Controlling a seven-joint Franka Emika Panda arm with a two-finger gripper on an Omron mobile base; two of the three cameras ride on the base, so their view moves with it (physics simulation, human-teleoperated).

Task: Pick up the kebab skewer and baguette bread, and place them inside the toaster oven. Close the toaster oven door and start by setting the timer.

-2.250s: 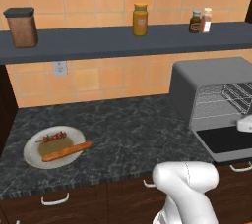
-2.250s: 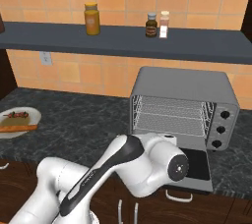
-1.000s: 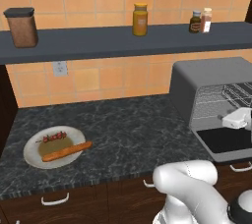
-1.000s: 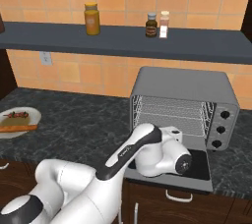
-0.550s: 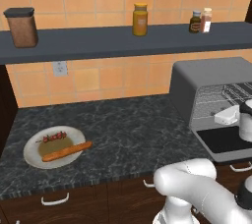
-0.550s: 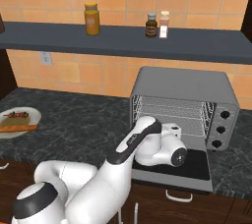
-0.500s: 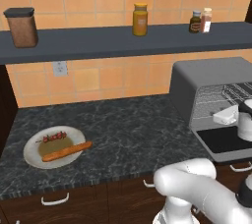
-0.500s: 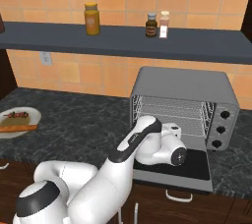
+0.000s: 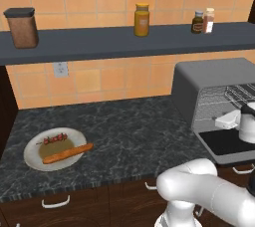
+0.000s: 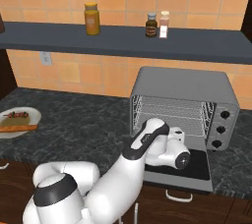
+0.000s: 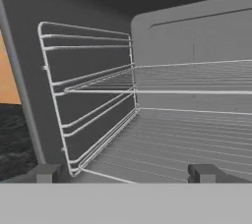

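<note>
With its door [image 10: 189,168] folded flat, the toaster oven [image 10: 183,106] gapes ready for loading and the gripper [image 11: 125,173] hangs spread and apparently empty before its wire rack [image 11: 162,80], while the kebab skewer [image 9: 54,138] and baguette bread [image 9: 67,153] wait together on the plate [image 9: 33,156] well apart

Orange-tan tiles cover the wall [image 9: 94,79], with a pale outlet [image 9: 60,68] set low on it at the left. A long dark grey shelf [image 9: 99,42] runs across, carrying a brown canister [image 9: 22,27], an amber jar [image 9: 142,20] and two small bottles [image 9: 203,21]. Below lies a dark speckled stone bench [image 9: 129,136] over dark wood drawers [image 9: 55,203] with pale curved handles.
</note>
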